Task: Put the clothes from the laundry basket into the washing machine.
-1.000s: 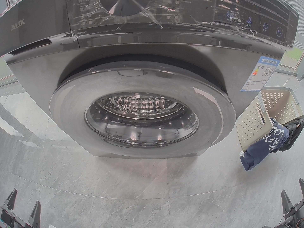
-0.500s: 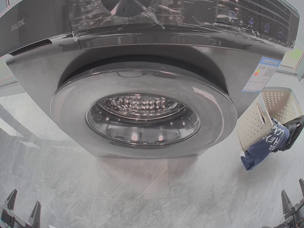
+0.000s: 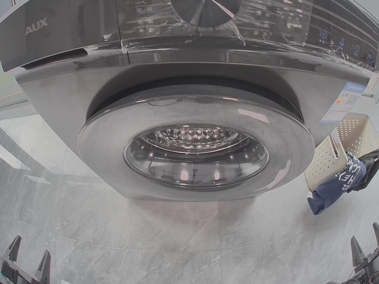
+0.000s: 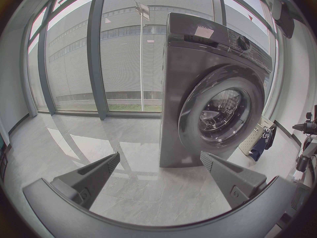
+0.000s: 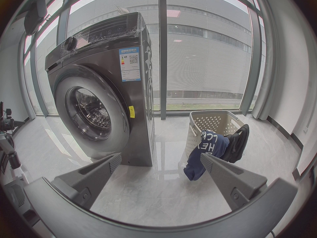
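**Viewpoint shifted since the earlier frame; nothing loaded yet**

Shifted: the whole head view. The machine and basket both sit further toward your right than before. That is the camera moving, not the things. Both hands hold the same low place in the picture as before.

1. Washing machine (image 3: 197, 71): grey front-loader on the floor (image 3: 158, 225), straight ahead. No clothing shows through the glass.
2. Door (image 3: 118, 139): round and closed flush against the front. You must open it before any garment can go in. I cannot tell where its catch or hinge lies, so find the recess at the rim before you commit a hand.
3. Laundry basket (image 5: 211, 123): pale and perforated, standing on the floor just beside the machine's right flank.
4. Blue garment (image 5: 204, 152): draped over the basket's near rim and hanging down the outside, close to the floor. It is likely the easiest first pick. Pinch it high, at the rim fold, so the loose tail lifts free instead of dragging.
5. Black garment (image 5: 237, 142): hung over the rim, touching the blue one. Take care not to snag it in the same pinch.
6. Right hand (image 5: 160, 156): fingers spread, holding nothing, nearer the basket. It suits the clothes.
7. Left hand (image 4: 159, 155): fingers spread, holding nothing, facing the machine from the other side. It suits the door.

Order advised: door first, then garments one at a time. Push each well past the drum lip.
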Tool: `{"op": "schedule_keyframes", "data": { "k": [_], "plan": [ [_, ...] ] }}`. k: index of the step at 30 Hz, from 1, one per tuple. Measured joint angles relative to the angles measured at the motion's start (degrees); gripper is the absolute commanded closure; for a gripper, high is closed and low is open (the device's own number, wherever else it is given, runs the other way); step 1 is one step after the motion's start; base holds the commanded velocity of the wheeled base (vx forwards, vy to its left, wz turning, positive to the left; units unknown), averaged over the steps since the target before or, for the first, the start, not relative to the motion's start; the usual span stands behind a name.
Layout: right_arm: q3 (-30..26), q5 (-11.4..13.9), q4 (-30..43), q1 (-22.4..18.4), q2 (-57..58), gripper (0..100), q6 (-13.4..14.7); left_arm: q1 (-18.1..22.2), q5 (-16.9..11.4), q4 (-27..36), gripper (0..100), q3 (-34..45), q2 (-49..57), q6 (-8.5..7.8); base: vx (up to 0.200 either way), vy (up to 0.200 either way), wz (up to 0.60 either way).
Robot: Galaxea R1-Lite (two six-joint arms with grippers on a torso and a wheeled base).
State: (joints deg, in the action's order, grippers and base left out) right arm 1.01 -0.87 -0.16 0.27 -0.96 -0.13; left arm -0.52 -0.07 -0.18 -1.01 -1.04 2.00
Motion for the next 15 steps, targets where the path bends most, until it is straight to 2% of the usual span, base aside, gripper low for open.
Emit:
{"op": "schedule_keyframes", "data": {
  "k": [4, 10, 15],
  "plan": [
    [0.00, -0.02, -0.02, 0.02, 0.00, 0, 0.13, 0.00, -0.02, 0.00, 0, 0.00, 0.00, -0.01, 0.000, 0.000, 0.00],
    [0.00, -0.02, -0.05, 0.04, 0.00, 0, 0.06, 0.04, -0.02, 0.05, 0, 0.00, 0.00, -0.06, 0.000, -0.200, 0.00],
    [0.00, -0.24, 0.00, 0.04, 0.00, 0, 0.34, 0.06, 0.00, 0.02, 0, 0.00, 0.00, -0.01, 0.000, 0.000, 0.00]
  ]
}}
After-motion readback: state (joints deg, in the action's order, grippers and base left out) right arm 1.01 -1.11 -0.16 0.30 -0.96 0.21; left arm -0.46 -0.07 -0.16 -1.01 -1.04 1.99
